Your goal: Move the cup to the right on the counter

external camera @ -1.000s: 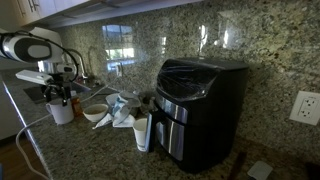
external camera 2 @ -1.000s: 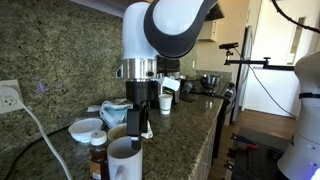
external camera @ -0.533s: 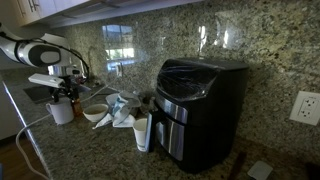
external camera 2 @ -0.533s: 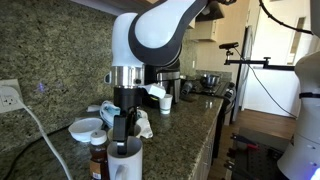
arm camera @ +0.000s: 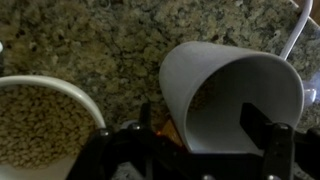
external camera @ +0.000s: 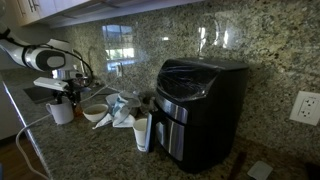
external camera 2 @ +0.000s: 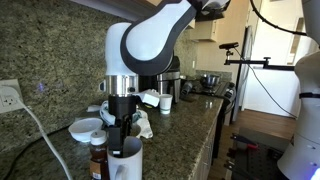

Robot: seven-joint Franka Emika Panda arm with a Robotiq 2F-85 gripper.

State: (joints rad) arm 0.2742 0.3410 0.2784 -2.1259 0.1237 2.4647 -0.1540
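**Cup on table, open gripper right above it**

Cup (external camera: 60, 113) stands upright on the table (external camera: 95, 150), directly under the gripper (external camera: 63, 96) in both exterior views. In the wrist view the cup mouth fills the right half of the frame. The fingers (arm camera: 262, 130) are spread wide, one left of the cup wall and one over its right side. Jaws apart, nothing clamped. Can't tell if a finger touches the rim.

White bowl (external camera: 94, 113) is just beside the cup, with a gap between them in the wrist view. Brown bottle (external camera 2: 97, 160) is close by the cup in an exterior view.

Further along the table are a crumpled white cloth (external camera: 120, 108), a slim white tumbler (external camera: 142, 131) and a black appliance (external camera: 200, 105) against the backsplash (external camera: 250, 40). Wall outlet (external camera: 305, 107) is past the appliance.
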